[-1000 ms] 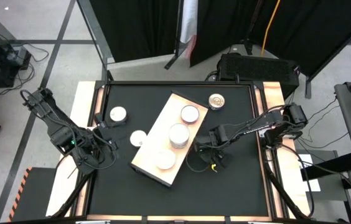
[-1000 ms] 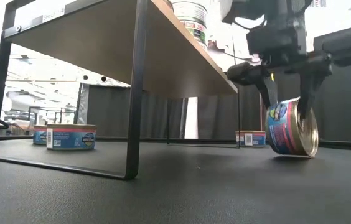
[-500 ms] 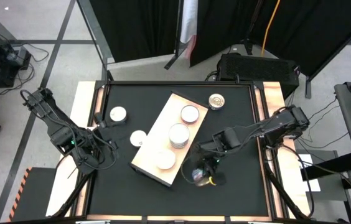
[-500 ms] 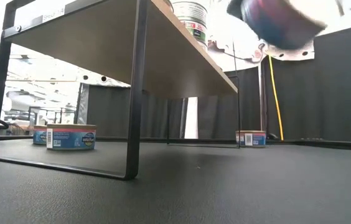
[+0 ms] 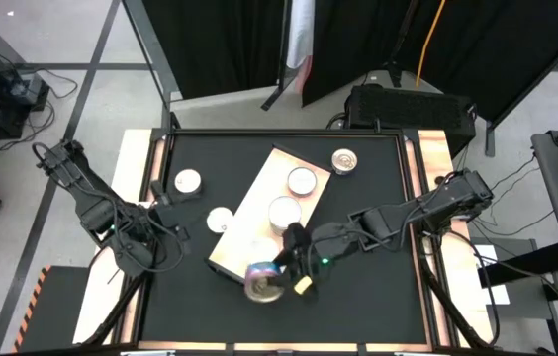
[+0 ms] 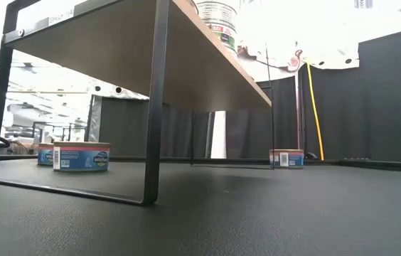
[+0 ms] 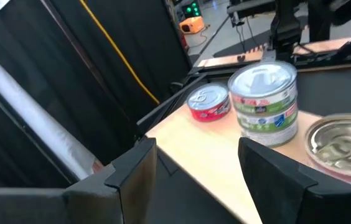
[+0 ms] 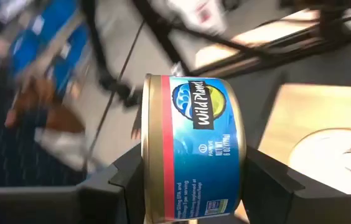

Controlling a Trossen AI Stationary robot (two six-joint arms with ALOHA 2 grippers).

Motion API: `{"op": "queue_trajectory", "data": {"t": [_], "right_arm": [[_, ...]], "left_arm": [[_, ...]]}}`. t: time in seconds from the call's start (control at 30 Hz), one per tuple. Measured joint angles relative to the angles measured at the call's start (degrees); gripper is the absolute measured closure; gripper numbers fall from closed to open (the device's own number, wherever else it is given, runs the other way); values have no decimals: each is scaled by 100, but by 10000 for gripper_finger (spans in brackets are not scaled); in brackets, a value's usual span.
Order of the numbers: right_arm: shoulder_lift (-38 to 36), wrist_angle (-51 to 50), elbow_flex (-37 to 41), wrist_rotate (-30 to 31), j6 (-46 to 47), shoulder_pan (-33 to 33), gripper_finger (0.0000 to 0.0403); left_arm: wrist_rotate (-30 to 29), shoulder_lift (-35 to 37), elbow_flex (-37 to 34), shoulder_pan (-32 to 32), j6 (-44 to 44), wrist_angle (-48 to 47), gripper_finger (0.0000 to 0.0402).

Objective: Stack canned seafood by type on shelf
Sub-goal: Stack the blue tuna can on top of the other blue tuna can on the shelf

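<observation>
The right pincer (image 5: 277, 280) is gripping a blue-labelled tin (image 8: 191, 149) between its fingers, holding it above the near end of the shelf (image 5: 239, 225). The left pincer (image 7: 194, 174) is waiting with fingers apart at the desk's (image 5: 378, 307) left edge.

Black curtains (image 5: 230, 44) hang behind the black worktop (image 5: 378, 307), on a grey floor (image 5: 71, 40) crossed by dark lines.
</observation>
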State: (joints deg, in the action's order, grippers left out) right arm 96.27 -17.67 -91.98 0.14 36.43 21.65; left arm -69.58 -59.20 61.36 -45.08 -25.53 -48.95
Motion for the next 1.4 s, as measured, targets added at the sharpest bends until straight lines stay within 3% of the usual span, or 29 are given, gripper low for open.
{"op": "queue_trajectory", "data": {"t": [0.33, 0.43, 0.77, 0.97, 1.17, 1.4], "right_arm": [[233, 398, 0, 1606, 1691, 167, 211], [458, 563, 2, 2153, 2106, 297, 211], [1216, 1178, 2, 3667, 2730, 760, 211], [1294, 1152, 2, 4443, 3181, 1011, 211], [1206, 754, 2, 4657, 3778, 1021, 211], [1185, 656, 2, 4992, 4035, 854, 211]], "left_arm": [[-193, 309, 2, -13, 1725, 923, 171], [-147, 517, 2, -70, 1884, 930, 171], [880, 955, 8, -579, 1688, 799, 171], [1309, 1049, 9, -979, 1024, -68, 171], [1705, 1044, 9, -1357, 206, -593, 171], [1746, 1025, 9, -1734, 78, -609, 171]]}}
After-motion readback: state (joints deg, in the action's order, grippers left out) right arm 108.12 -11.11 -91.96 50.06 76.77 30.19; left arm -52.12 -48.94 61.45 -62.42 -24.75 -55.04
